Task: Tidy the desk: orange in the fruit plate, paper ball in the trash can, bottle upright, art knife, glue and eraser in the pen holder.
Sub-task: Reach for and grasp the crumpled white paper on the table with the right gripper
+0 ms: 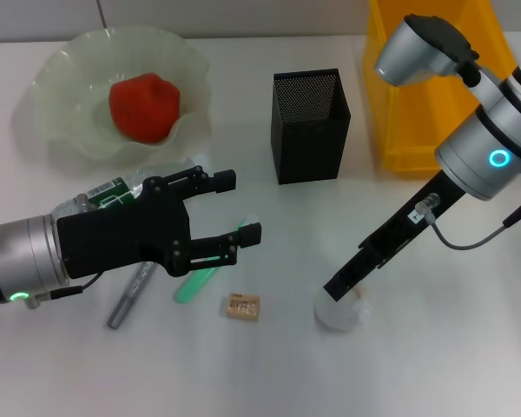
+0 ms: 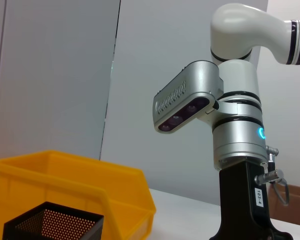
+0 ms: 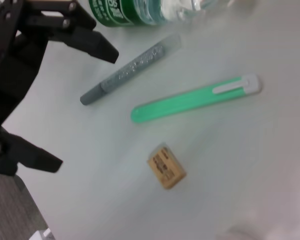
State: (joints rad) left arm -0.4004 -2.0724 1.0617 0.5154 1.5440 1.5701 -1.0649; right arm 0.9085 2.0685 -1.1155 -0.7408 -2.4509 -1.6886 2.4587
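orange [image 1: 144, 106] 1 | fruit plate [image 1: 52, 87] 1 | bottle [image 1: 104, 193] 1 | eraser [image 1: 242, 307] 1 | pen holder [image 1: 309, 126] 1 | trash can [image 1: 391, 95] 1 | paper ball [image 1: 339, 314] 1 | green pen-like tool [image 1: 196, 283] 1 | grey pen-like tool [image 1: 128, 295] 1

orange [image 1: 144, 107] in fruit plate [image 1: 61, 78], left gripper [image 1: 239, 208] spread over bottle [image 1: 104, 196]

The orange [image 1: 144, 106] sat in the plate [image 1: 59, 80] at the bench's [image 1: 269, 373] far left. The holder [image 1: 309, 126] stood mid-bench, the can [image 1: 408, 130] just to its right. Nearer, the bottle [image 1: 113, 193] lay under the left claw [image 1: 238, 207]. The eraser [image 1: 242, 307] lay right of two pens [image 1: 196, 282], the paper ball [image 1: 339, 313] farther right beneath the right claw [image 1: 340, 287].
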